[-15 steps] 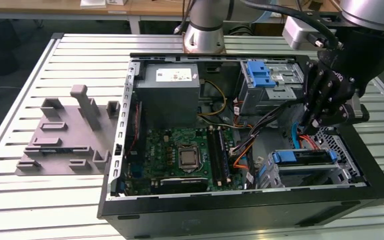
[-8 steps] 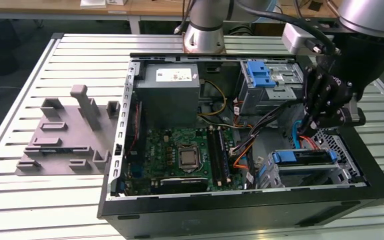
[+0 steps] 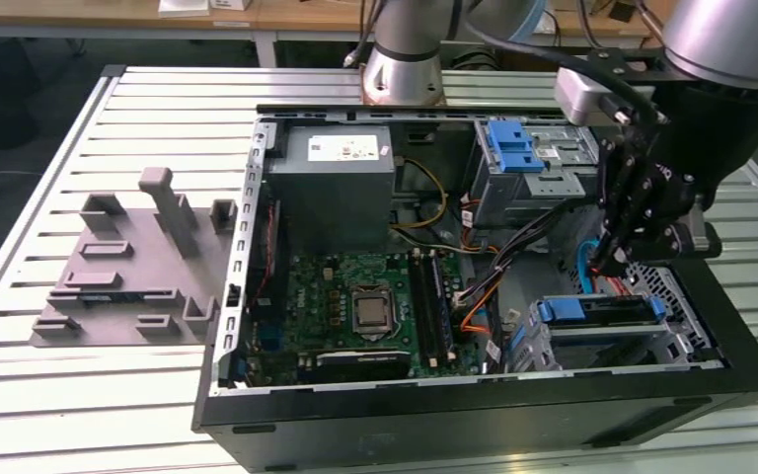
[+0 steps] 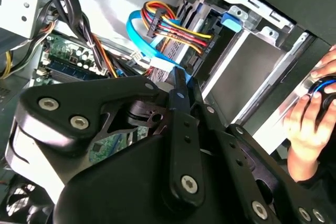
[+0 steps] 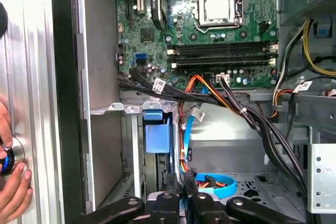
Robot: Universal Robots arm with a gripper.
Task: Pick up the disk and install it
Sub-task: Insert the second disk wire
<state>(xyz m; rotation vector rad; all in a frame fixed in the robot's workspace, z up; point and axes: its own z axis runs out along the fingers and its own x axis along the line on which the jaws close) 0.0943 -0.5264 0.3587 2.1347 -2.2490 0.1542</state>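
Both wrist views catch a person's hand [image 4: 310, 124] outside the case [image 3: 485, 415]. The end effector [image 3: 612, 265] hangs fingers-down inside the case's drive corner, pressed together on the blue cable.

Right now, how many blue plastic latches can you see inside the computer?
2: one blue latch on the far drive cage beside the power supply, another blue latch on the near cage. Others may be hidden.

stand [image 3: 129, 267] on table [image 3: 37, 395], exterior view's left of case [image 3: 485, 425]
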